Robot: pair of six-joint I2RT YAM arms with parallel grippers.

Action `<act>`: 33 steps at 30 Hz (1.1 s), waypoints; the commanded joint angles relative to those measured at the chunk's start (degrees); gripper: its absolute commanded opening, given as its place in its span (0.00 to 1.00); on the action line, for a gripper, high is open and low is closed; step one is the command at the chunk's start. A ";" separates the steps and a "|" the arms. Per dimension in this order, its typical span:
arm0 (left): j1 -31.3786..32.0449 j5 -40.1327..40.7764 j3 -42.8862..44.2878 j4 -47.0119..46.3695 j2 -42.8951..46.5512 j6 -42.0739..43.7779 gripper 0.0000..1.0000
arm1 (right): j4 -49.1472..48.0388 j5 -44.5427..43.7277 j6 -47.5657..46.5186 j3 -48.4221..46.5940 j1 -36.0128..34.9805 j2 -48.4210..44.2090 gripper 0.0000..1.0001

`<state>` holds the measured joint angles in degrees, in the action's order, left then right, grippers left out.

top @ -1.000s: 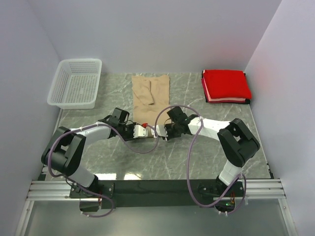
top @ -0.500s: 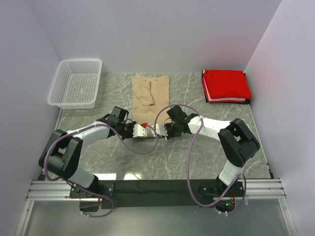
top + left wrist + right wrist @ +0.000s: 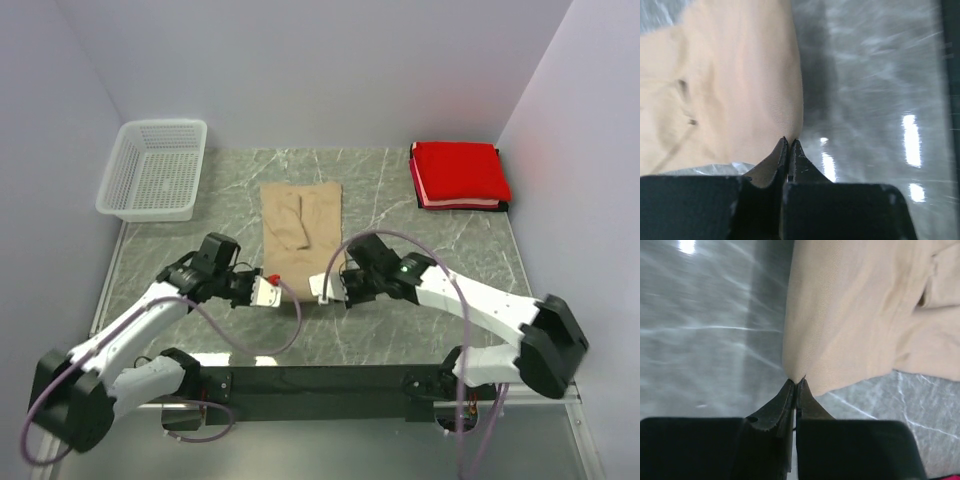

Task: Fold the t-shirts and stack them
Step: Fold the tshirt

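Midway across the tabletop, the tan t-shirt lay as a narrow strip with both near hem corners pinched. The left fingers were clamped on the near-left corner and the right fingers on the near-right one. The red t-shirt sat folded at the far right, well apart, and a white mesh basket stood far left. Each grip caught only a sliver of cloth, so a corner could slip free under a lift, and uneven pulling could skew the fold.
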<state>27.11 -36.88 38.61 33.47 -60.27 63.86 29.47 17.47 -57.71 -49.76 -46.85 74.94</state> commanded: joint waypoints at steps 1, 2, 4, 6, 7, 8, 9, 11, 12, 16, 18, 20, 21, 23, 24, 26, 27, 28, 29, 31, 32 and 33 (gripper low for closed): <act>1.36 -7.05 -0.12 11.68 8.31 0.83 0.01 | 5.85 1.68 5.67 1.42 -4.03 -8.20 0.00; 1.80 -7.50 0.32 14.66 9.98 0.57 0.01 | 6.99 1.77 6.46 1.59 -4.82 -9.27 0.00; 1.98 -8.46 0.76 16.70 14.03 -0.13 0.01 | 8.14 1.77 8.83 1.51 -6.76 -11.64 0.00; 1.98 -8.47 1.81 17.94 16.32 -1.88 0.01 | 9.37 1.86 9.98 0.89 -7.38 -12.53 0.00; 1.98 -8.21 2.95 18.29 16.67 -2.33 0.01 | 9.81 1.60 10.60 0.63 -7.47 -13.32 0.00; 1.98 -8.47 3.74 18.47 16.50 -3.72 0.01 | 9.81 0.81 10.78 0.02 -7.47 -13.67 0.00; 2.07 -8.29 4.54 19.17 16.33 -4.43 0.00 | 9.64 0.11 10.95 -0.42 -7.29 -13.85 0.00; 1.89 -7.42 7.43 20.13 14.84 -5.23 0.01 | 9.99 -0.77 10.08 -2.00 -6.68 -13.85 0.00; 1.89 -7.07 8.49 20.31 14.40 -5.58 0.01 | 9.99 -0.69 9.29 -2.62 -6.15 -13.77 0.00; -1.87 -7.06 14.19 21.01 11.67 -4.63 0.00 | 10.60 0.80 6.39 -7.88 -1.33 -10.70 0.00; -3.64 -7.85 16.05 21.98 8.87 -1.46 0.00 | 11.30 2.38 4.03 -9.82 0.52 -8.85 0.00; -6.97 -8.46 18.25 22.42 5.45 1.43 0.00 | 11.92 3.53 2.09 -12.37 3.59 -6.13 0.00; -8.03 -8.99 18.95 22.69 4.12 2.40 0.01 | 11.84 3.88 0.25 -13.16 4.65 -5.16 0.00; -10.41 -9.00 20.88 22.17 -0.34 4.68 0.01 | 11.83 5.20 -1.52 -15.97 7.46 -1.56 0.00; -10.94 -8.91 21.50 21.64 -1.85 5.22 0.00 | 11.92 5.46 -3.27 -17.12 8.17 1.41 0.00; -12.52 -8.82 23.70 19.02 -6.49 6.36 0.01 | 12.62 5.99 -4.86 -20.72 9.58 4.59 0.00; -13.39 -8.82 25.44 16.91 -9.66 6.46 0.01 | 13.06 6.78 -6.00 -23.25 11.15 7.48 0.00; -13.84 -8.91 26.59 16.89 -9.69 6.46 0.01 | 13.33 6.78 -6.79 -24.50 11.95 9.07 0.00; -14.28 -9.17 28.00 16.45 -13.26 7.33 0.01 | 13.42 7.22 -7.49 -25.82 12.65 10.48 0.00; -15.50 -9.52 32.64 16.97 -17.05 8.65 0.01 | 13.50 7.57 -9.17 -30.02 14.68 14.96 0.00; -15.86 -9.70 34.41 17.15 -20.90 9.52 0.01 | 13.85 7.92 -9.78 -31.61 15.29 16.54 0.00; -16.39 -9.79 36.08 18.02 -22.77 10.14 0.01 | 14.20 8.27 -10.83 -33.28 16.69 19.60 0.00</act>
<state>12.32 -44.99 69.10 51.55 -79.29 69.97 41.67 25.26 -64.23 -77.71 -33.10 91.07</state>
